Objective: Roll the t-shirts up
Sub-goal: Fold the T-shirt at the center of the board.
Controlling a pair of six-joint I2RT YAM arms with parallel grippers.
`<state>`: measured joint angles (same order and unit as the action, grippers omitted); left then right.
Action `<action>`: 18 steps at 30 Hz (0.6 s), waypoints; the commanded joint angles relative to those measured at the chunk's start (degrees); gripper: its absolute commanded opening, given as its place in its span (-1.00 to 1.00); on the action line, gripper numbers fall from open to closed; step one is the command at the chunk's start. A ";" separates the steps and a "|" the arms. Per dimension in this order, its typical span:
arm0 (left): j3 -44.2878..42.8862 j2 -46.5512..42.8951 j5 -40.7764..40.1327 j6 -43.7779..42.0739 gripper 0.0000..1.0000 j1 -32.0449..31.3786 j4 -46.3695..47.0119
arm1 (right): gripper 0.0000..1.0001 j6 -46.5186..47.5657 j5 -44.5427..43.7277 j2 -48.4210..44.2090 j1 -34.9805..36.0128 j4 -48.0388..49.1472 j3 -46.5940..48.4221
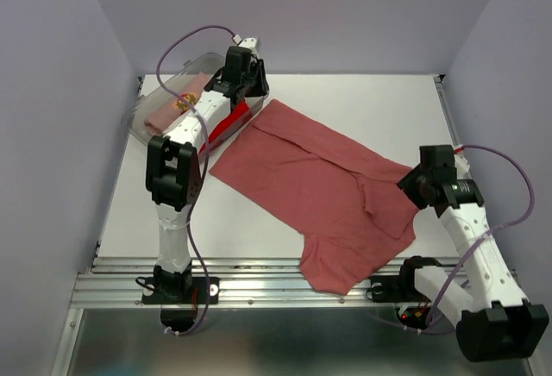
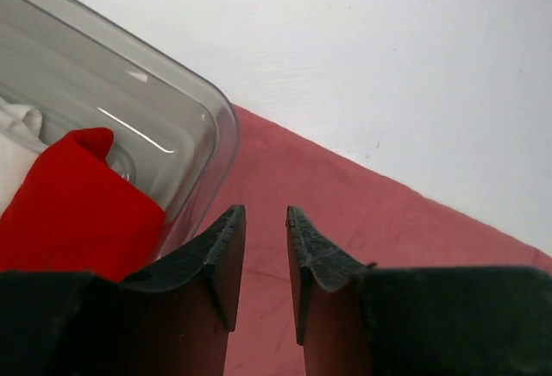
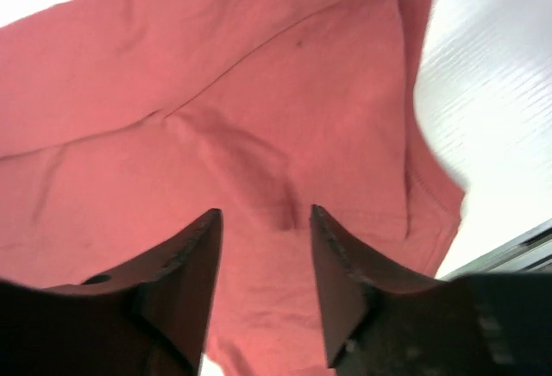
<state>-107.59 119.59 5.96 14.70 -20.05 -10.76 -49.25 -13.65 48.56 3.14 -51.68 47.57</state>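
Note:
A large brick-red t-shirt (image 1: 319, 186) lies spread flat across the table, one end hanging over the near edge. My left gripper (image 1: 248, 98) hovers over the shirt's far left corner, beside the tub. In the left wrist view its jaws (image 2: 266, 212) stand open with nothing between them, above the shirt's edge (image 2: 362, 212). My right gripper (image 1: 409, 183) is over the shirt's right side; its jaws (image 3: 266, 212) are open and empty above the wrinkled cloth (image 3: 216, 91). Rolled t-shirts sit in the tub: a pale pink one (image 1: 171, 110), a bright red one (image 2: 69, 212) and a white one (image 2: 13, 134).
The clear plastic tub (image 2: 185, 117) stands at the far left of the table, touching the shirt's corner. Bare white table (image 1: 379, 109) lies behind and right of the shirt. A metal rail (image 1: 250, 283) runs along the near edge. Purple walls enclose the space.

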 commanded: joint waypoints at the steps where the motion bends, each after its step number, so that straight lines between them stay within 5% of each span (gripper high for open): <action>1: -0.16 -1.56 2.30 1.03 -0.36 -3.14 0.75 | -0.08 3.28 -4.55 8.21 -0.49 6.23 1.47; 7: -2.87 4.84 3.36 2.26 -1.00 -6.57 -0.21 | -0.59 8.46 4.13 18.04 -11.47 16.87 -0.46; 18: -10.18 16.11 1.69 2.70 -1.00 -7.98 -2.77 | -0.68 11.29 5.21 31.24 -20.53 27.42 -5.11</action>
<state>-113.12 135.63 8.47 17.10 -28.32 -12.36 -39.38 -9.15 77.08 -15.46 -30.09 44.86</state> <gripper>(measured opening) 0.026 0.167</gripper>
